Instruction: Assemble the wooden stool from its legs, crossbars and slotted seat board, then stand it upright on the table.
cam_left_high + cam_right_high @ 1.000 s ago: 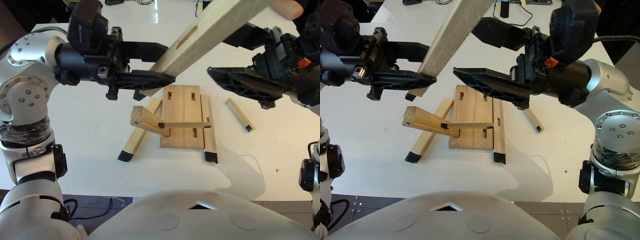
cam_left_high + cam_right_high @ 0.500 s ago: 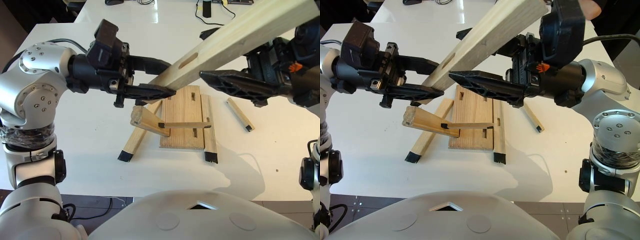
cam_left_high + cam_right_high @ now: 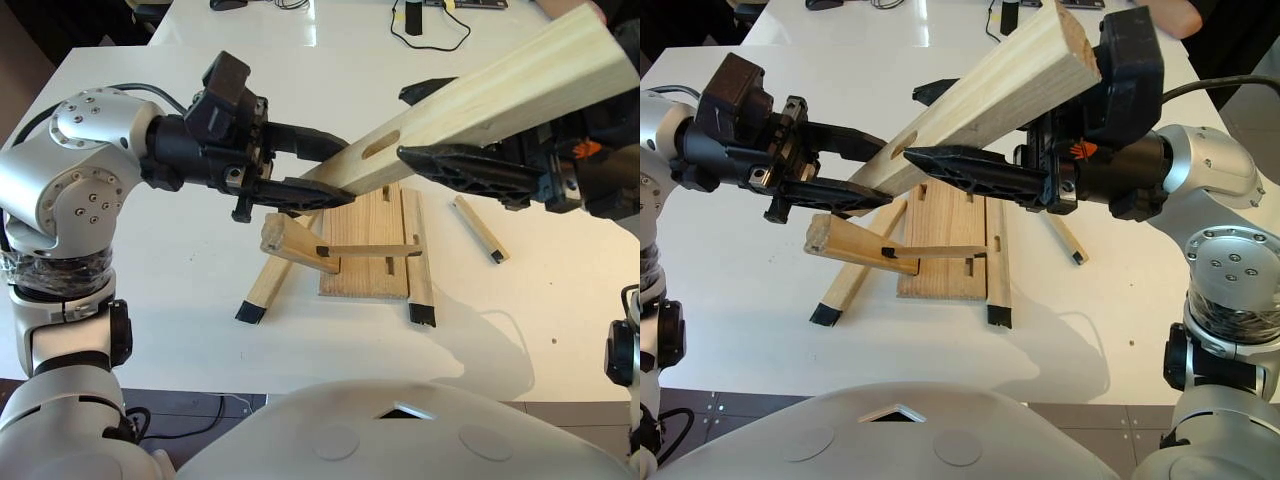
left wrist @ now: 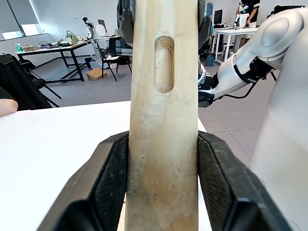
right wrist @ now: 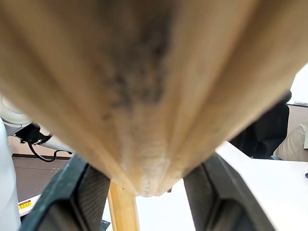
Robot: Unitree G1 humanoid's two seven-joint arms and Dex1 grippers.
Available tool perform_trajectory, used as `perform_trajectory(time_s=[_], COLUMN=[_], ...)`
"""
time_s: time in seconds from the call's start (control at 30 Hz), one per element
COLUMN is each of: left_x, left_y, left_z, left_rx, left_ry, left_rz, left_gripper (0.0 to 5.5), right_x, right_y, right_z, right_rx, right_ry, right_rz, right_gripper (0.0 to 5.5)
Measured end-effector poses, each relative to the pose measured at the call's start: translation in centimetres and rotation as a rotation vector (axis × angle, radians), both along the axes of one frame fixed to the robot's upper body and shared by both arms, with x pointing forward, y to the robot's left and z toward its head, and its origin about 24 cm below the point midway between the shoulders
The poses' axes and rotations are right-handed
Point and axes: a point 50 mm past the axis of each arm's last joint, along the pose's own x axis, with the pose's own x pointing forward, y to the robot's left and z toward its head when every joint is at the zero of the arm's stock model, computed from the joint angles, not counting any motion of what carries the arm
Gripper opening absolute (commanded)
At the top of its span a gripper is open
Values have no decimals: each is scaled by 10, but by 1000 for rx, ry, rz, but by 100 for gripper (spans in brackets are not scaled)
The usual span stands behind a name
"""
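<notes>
held leg: long pale wooden piece, square-cut ends, light grain; one oval slot cut in its face; up in the air, slanting from frame centre to the upper right corner, above the seat board
left gripper: clenched on the held leg's lower end; in the left wrist view both black fingers press flat on the leg's two sides, slot just beyond them
right gripper: grasping the same leg farther up, past the slot; one finger in front of the wood, one behind it; in the right wrist view the wood sits between the two pads
seat board: flat on the table, frame centre, light wood; rectangular slots through it
leg with crossbar: short thick piece tilted over the board's left edge, bare light-wood end; a thin crossbar runs from it across the board
left lying leg: flat on the table, just left of the board, angled; black tip at its near end
right lying leg: flat along the board's right edge, touching or nearly so; black tip at its near end
loose crossbar: short stick, right of the board, apart from it; dark near end
table: white, glossy
</notes>
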Motion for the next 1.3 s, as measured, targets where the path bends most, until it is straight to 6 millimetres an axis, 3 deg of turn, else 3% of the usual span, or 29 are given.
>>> perform_trajectory(time_s=[0.07, 0.27, 0.43, 0.53, 0.67, 0.8, 0.93, 1.07, 1.3], left_x=[0, 13, 24, 39, 58, 44, 24, 9, 5], left_y=[0, -4, -4, 0, 31, 61, 73, 70, 67], left_z=[0, 6, 6, -3, -34, -82, -114, -124, -128], left_rx=[-2, -16, -40, -5, 140, 373, 464, 475, 485], left_ry=[3, -3, -39, -73, -144, -212, -178, -139, -129], left_rz=[0, 101, 192, 293, 476, 466, 406, 338, 270], left_gripper=[200, 308, 374, 374, 374, 374, 374, 374, 374], right_x=[0, 7, 18, 24, 27, 9, -14, -27, -35], right_y=[0, -5, -15, -27, -64, -90, -81, -66, -56], right_z=[0, -8, -2, 3, -10, -53, -65, -67, -75], right_rx=[2, -62, -70, -100, -282, -488, -527, -491, -443], right_ry=[0, 9, -28, -73, -98, 16, 31, 14, 49], right_rz=[1, -70, -158, -225, -378, -398, -306, -256, -244], right_gripper=[201, 201, 201, 201, 201, 201, 201, 201, 201])
